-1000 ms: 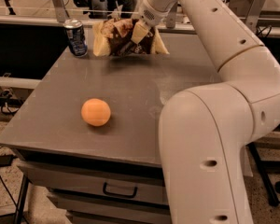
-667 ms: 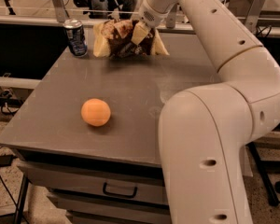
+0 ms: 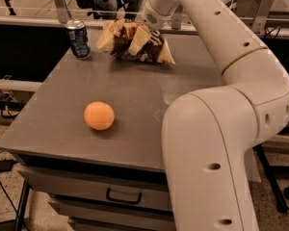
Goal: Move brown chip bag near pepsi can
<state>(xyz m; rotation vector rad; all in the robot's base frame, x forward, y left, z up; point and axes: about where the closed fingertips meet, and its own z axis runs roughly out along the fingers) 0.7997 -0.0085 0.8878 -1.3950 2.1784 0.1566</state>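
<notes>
At the table's (image 3: 135, 93) far edge, the gripper (image 3: 140, 33) has let go of the brown chip bag (image 3: 119, 43), which is lying at the pepsi can's (image 3: 79, 38) three o'clock.

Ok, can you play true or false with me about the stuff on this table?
The pepsi can is tipped over. False: it stands upright.
The gripper is at the brown chip bag. True.
The orange ball touches the bag. False: it lies apart from it, nearer the front edge of the table.
The can stands at the table's far edge, beside the bag. True.
</notes>
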